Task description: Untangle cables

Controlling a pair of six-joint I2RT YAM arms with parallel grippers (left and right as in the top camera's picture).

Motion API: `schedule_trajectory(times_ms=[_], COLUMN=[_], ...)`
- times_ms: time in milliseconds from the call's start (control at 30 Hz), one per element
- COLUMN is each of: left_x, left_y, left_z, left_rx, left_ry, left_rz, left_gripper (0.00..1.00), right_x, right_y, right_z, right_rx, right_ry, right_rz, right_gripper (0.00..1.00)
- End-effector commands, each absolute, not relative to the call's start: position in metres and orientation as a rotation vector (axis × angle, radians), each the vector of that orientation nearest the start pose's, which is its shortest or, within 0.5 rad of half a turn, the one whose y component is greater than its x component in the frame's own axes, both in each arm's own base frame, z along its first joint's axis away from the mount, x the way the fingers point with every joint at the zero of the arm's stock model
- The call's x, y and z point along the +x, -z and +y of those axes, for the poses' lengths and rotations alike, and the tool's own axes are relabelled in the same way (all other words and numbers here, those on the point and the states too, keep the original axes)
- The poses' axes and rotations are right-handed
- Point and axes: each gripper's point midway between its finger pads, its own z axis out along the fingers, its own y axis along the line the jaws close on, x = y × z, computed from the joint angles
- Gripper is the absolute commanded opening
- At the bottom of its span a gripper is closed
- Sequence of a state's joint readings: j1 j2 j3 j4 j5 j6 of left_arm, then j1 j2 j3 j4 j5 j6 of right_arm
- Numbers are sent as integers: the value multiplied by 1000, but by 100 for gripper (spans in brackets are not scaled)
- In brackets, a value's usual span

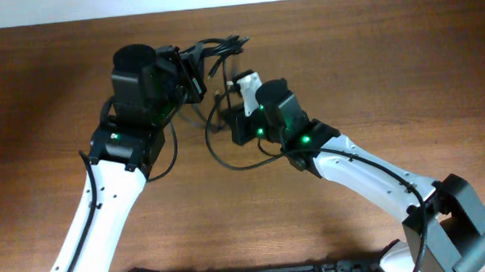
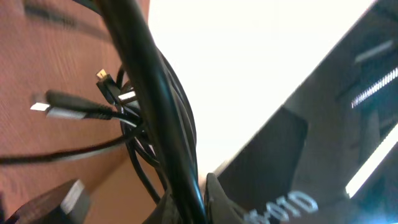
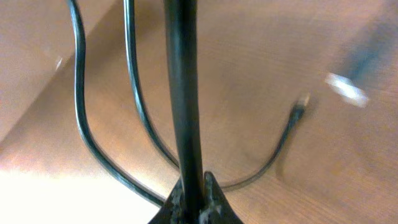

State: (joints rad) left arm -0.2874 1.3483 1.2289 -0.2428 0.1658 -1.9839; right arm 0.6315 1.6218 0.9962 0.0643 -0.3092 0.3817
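Closest in the right wrist view, the right pincer (image 3: pixel 191 198) is clenched on a single cable strand (image 3: pixel 182 93), which runs straight up from its fingertips. Beyond it, two more black loops curve over the worktop (image 3: pixel 261 56), and a small plug end (image 3: pixel 302 99) lies farther off. The left pincer (image 2: pixel 198 208) is clenched too, gripping the bunched cables (image 2: pixel 158 112); a silver USB plug (image 2: pixel 42 107) sticks out past the knot. From above, the bundle sits between the two arms, towards the far edge. The step in hand looks like separating one strand. Next, the arms likely need to draw apart slowly, watching for snags.
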Motion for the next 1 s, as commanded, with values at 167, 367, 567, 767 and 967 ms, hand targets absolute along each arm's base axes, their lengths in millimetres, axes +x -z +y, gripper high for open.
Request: schedule_trajectory(times_ms=[167, 367, 567, 767, 967], left_x=[423, 429, 428, 422, 415], left_y=[-271, -254, -244, -245, -252], left_z=[-28, -8, -43, -87, -123], left_rx=[-1905, -1956, -1960, -1934, -1869], left_ry=[981, 918, 1044, 1183, 1271], left_rz=[1281, 1258, 1461, 1624, 1723], left_gripper=[0, 0, 0, 0, 0], right_x=[297, 310, 319, 370, 381], right_y=[-151, -110, -125, -179, -146], right_z=[297, 205, 220, 274, 328], right_rx=[-725, -475, -482, -682, -707], right_ry=[-821, -453, -606, -759, -872], right_rz=[2303, 2584, 2509, 2043, 1957], right_gripper=[4, 5, 83, 99, 86])
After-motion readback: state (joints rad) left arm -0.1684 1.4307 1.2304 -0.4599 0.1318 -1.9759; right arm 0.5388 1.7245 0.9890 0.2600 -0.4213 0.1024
